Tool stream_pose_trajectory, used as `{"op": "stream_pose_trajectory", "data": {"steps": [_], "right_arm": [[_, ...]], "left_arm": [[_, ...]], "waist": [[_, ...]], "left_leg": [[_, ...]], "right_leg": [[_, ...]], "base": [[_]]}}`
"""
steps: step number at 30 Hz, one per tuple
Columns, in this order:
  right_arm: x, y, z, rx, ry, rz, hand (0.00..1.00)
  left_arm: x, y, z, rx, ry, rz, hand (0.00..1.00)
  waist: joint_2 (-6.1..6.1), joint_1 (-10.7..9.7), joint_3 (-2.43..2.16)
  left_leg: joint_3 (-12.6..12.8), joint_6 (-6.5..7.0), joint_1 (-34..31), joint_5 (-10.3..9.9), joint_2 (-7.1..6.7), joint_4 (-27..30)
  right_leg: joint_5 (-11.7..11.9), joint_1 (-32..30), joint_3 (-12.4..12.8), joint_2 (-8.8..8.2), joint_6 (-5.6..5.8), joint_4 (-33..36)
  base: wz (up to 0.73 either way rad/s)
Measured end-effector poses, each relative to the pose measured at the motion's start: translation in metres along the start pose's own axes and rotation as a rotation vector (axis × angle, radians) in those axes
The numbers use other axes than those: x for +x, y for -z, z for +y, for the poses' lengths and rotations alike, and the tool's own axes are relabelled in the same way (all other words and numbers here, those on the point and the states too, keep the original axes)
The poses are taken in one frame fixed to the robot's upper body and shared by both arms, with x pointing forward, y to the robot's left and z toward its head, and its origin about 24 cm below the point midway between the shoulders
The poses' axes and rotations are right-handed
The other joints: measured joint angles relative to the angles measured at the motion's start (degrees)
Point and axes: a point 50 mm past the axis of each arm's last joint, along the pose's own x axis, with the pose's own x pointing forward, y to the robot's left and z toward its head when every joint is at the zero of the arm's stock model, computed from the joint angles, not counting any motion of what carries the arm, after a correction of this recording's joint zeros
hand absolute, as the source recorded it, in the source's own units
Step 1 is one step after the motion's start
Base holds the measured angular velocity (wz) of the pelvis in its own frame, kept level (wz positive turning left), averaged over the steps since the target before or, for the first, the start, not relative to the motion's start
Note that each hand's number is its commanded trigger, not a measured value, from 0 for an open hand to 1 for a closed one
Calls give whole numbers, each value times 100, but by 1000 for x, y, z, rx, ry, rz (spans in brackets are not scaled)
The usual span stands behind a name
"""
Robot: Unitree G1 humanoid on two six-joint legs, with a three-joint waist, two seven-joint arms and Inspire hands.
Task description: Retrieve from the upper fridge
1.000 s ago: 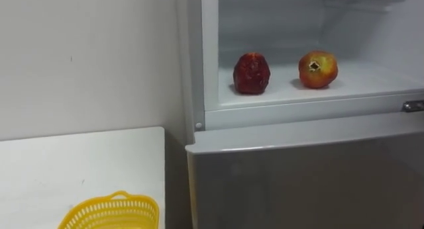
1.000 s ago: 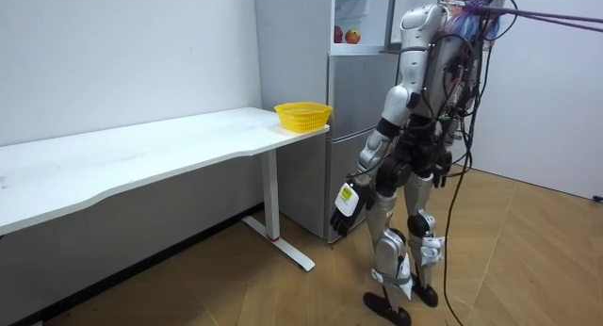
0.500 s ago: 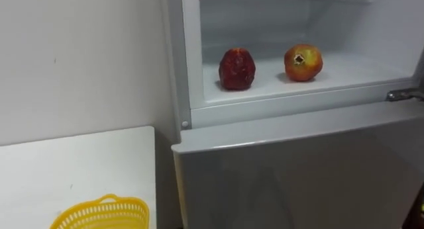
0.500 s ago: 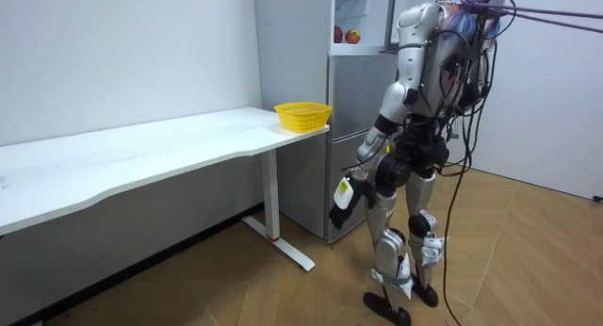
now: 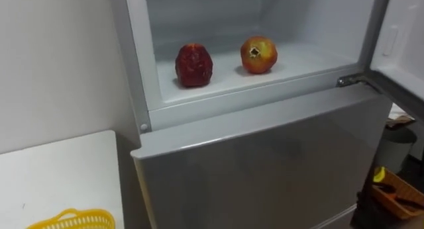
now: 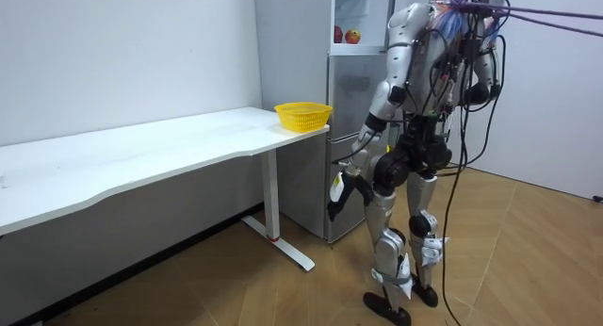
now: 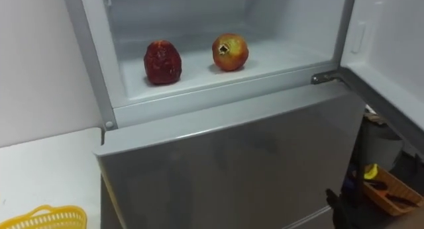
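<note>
A dark red, wrinkled fruit (image 5: 193,65) and a rounder red-and-yellow pomegranate (image 5: 258,54), crown facing out, sit near each other, not touching, on the white shelf (image 5: 298,60) in the fridge's (image 5: 265,163) open upper compartment. The lower door is shut. In the eye views the fruits' skin is clear. The room view adds the robot standing at the fridge front, its left hand (image 6: 338,190) hanging low by the lower door, fingers loose and empty. A yellow basket (image 6: 302,116) sits on the table (image 6: 141,156) corner beside the fridge.
</note>
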Motion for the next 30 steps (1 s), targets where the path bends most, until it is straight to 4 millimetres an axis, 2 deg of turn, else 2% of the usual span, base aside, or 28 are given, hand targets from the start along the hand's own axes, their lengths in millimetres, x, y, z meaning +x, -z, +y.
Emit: {"op": "stream_pose_trajectory", "data": {"steps": [2, 7, 10, 12, 18, 22, 23, 26, 30], "right_arm": [[1, -10, -3, -4, 17, -51, 0], [5, -41, -8, 9, 76, -197, 0], [10, -60, -5, 24, 83, -292, 0], [10, -72, -5, 37, 92, -356, 0], [13, -94, -8, 14, 149, -487, 0], [18, -106, -9, 32, 162, -560, 0], [19, -109, -9, 37, 170, -579, 0], [22, -115, -11, 49, 193, -610, 0], [25, -126, -14, 76, 210, -664, 0]], "left_arm": [[0, 1, -1, 4, 9, 0, 0], [-1, 4, -3, 8, 42, -1, 0], [0, 3, -1, 12, 49, -2, 0], [0, 4, 1, 18, 51, 3, 0], [0, 7, 6, 40, 71, 21, 0], [0, 14, 4, 44, 87, 53, 0], [0, 16, 3, 44, 95, 64, 0], [0, 18, 2, 42, 114, 78, 0], [-1, 22, 0, 39, 119, 85, 0]], "waist": [[8, 38, 14], [49, 54, 7], [-2, 61, -11], [-36, 73, -42], [-128, 206, -53], [-140, 221, -32], [-162, 224, 0], [-216, 247, 30], [-288, 360, 5]], "left_leg": [[0, 0, -6, 0, 6, -16], [27, -10, -107, 7, 18, -2], [61, -25, -152, 20, 27, 14], [62, -30, -139, 22, 31, 13], [42, -37, -89, 23, 31, -5], [39, -37, -63, 23, 27, -9], [12, -38, -36, 23, 28, -22], [-88, -39, -58, 22, 35, -51], [-185, -46, -107, 26, 32, 12]], "right_leg": [[2, -15, 2, 6, -2, 3], [9, -114, -11, 14, -13, 10], [20, -184, -9, 27, -31, 9], [21, -169, -11, 39, -32, 3], [37, -63, -32, 48, -29, -91], [40, -33, -31, 51, -27, -100], [40, -1, -41, 54, -27, -104], [40, 13, -109, 54, -27, -103], [40, 20, -270, 44, -27, -104]], "base": [[-3], [-1], [-4], [0], [0], [0], [7], [12], [13]]}}
